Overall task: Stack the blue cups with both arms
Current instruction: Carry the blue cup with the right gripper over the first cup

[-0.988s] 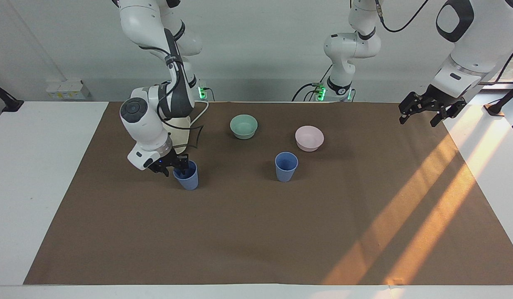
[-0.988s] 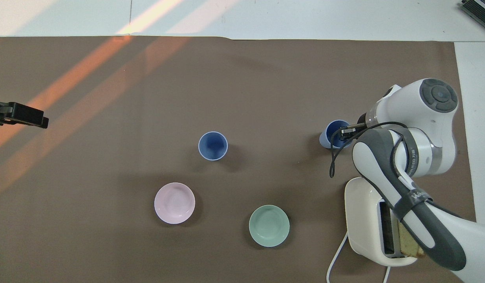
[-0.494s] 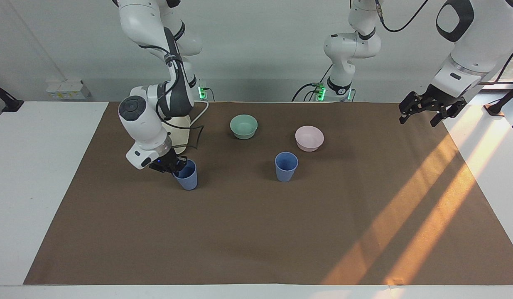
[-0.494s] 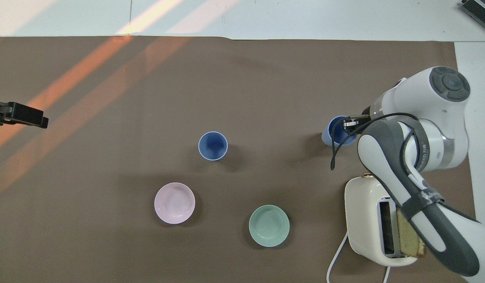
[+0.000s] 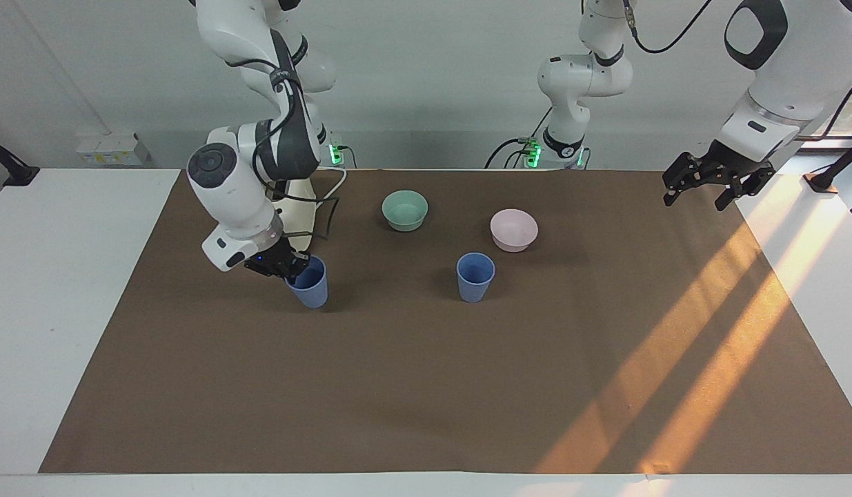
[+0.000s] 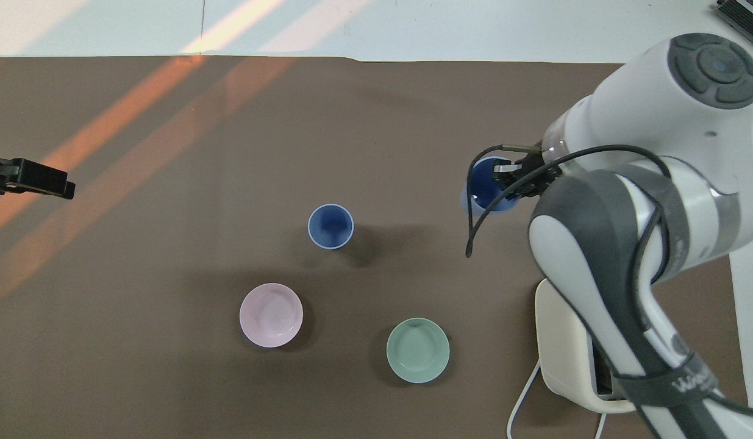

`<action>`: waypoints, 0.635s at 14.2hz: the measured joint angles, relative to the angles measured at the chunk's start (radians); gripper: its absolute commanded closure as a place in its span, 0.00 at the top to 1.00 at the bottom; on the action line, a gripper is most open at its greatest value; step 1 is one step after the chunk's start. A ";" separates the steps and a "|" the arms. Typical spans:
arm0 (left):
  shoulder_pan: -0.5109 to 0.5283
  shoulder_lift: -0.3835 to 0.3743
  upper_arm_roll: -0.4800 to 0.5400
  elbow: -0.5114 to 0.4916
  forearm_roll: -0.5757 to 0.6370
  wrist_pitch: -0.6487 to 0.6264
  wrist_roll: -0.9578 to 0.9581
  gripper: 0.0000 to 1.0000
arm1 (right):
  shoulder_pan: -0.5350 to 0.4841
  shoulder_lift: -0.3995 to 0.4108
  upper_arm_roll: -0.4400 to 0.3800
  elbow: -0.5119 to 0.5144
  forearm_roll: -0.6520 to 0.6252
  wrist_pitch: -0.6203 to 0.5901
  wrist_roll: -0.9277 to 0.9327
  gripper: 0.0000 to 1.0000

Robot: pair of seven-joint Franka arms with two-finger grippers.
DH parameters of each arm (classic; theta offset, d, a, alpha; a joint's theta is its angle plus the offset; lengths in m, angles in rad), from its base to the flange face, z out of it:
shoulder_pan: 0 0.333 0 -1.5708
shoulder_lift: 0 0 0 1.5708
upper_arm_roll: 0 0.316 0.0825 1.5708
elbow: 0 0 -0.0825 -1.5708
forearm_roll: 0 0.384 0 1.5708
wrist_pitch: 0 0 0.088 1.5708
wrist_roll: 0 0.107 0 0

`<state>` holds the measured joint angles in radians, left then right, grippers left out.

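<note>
Blue cup (image 5: 310, 284) rim pinched in right gripper (image 5: 285, 268), tilted above mat

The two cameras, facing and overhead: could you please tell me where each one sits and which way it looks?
Facing view: high across the table, looking at the robots; both arms show, the right gripper shut on a blue cup, the left gripper open over the mat's edge.
Overhead view: high above the robots' end, looking steeply down; the right arm and the left gripper's tip show.
Shared: the held cup, the standing blue cup, the pink bowl, the green bowl.
</note>
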<state>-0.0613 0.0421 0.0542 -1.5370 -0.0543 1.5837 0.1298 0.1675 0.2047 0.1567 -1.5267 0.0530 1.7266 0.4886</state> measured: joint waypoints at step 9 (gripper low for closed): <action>0.000 0.000 0.000 0.000 0.000 0.000 -0.006 1.00 | 0.320 0.135 0.009 0.150 -0.011 0.074 0.290 0.00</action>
<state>-0.0613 0.0421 0.0542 -1.5372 -0.0543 1.5837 0.1233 0.4871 0.3397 0.1653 -1.3764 0.0418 1.8001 0.7782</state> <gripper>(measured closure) 0.000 0.956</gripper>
